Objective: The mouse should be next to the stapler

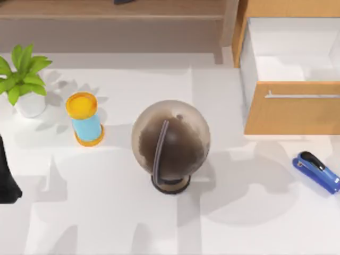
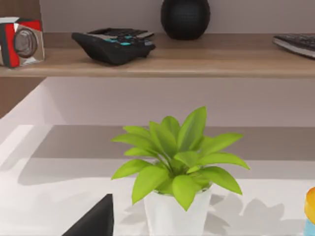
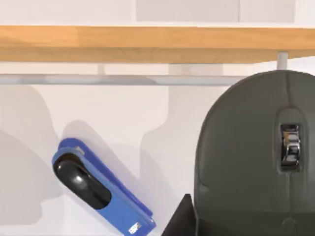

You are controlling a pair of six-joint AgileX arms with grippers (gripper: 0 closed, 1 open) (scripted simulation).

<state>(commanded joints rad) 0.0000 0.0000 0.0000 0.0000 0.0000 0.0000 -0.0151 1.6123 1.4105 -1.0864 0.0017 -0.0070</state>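
Observation:
The dark grey mouse (image 3: 256, 157) hangs close under my right wrist camera, scroll wheel facing up. My right gripper (image 3: 251, 223) is shut on it, and one dark finger (image 3: 179, 219) shows against its side. The blue stapler (image 3: 98, 189) with its black top arm lies flat on the white table below and beside the mouse, apart from it. From above, the stapler (image 1: 317, 171) lies at the table's right edge, in front of the drawer. My left arm (image 1: 7, 175) is parked at the table's left edge.
A big dark globe (image 1: 170, 146) stands mid-table. A yellow-lidded blue cylinder (image 1: 85, 119) and a potted plant (image 1: 24, 79) stand at the left. An open wooden drawer (image 1: 292, 106) juts out at the back right. A back shelf (image 2: 157, 61) holds dark gadgets.

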